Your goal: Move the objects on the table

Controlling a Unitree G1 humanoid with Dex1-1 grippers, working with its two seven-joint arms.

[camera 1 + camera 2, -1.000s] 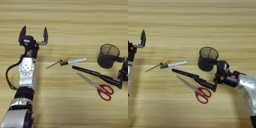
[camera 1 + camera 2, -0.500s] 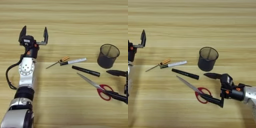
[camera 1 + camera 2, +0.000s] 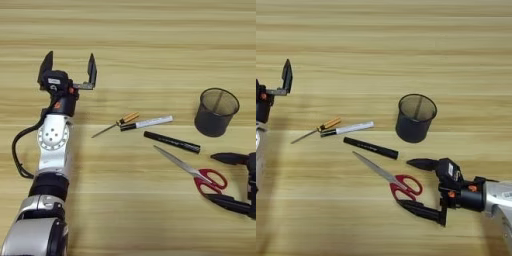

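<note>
Right hand opening toward the scissors

Left hand (image 3: 68, 70) is idling wide open above the table; scissors (image 3: 390, 178) are lying diagonally, red handles just left of the right hand (image 3: 421, 187), which is gaping empty, nearer.

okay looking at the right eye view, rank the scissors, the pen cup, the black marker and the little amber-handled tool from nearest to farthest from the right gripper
From the right gripper, open at lower right:
1. Scissors: red handles right beside its fingers.
2. Black marker: up and to the left of the scissors.
3. Pen cup: straight above; too close to call against the marker.
4. Amber-handled tool: far left.
</note>
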